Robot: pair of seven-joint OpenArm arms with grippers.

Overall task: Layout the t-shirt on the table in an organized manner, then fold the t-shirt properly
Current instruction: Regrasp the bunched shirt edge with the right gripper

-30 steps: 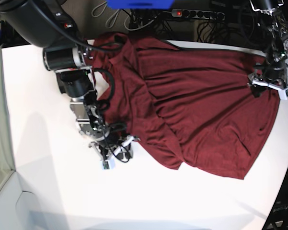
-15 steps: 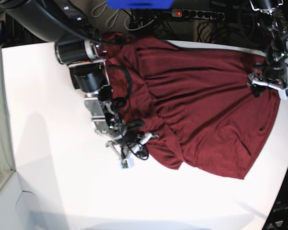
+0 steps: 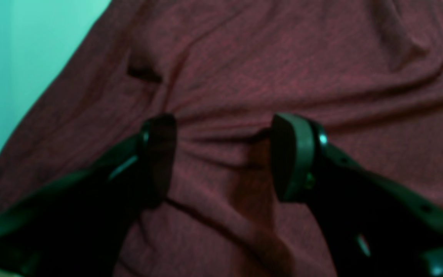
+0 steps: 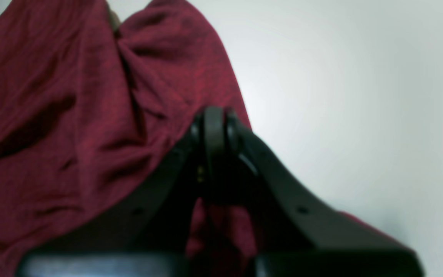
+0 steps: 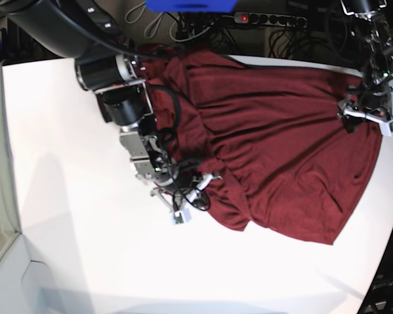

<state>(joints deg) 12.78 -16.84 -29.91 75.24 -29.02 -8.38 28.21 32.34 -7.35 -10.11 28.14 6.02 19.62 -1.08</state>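
White surface fills the near part of the base view, bare toward the front edge. On it lies the dark red t-shirt, spread wide and rumpled, its lower hem pointing toward the near right and folds bunched along the side by the right arm.

Right tool sits at that bunched edge, low on the surface; in the right wrist view its two fingers are pressed together, with shirt cloth just beneath and behind them. Whether a fold is pinched between them I cannot tell, since the tips are blurred.

Farther back, at the far right side of the shirt, the left tool stands over the cloth. The left wrist view shows its fingers well apart, wrinkled fabric between them, nothing clamped.

Beyond the surface, cables and a power strip lie in the dark.
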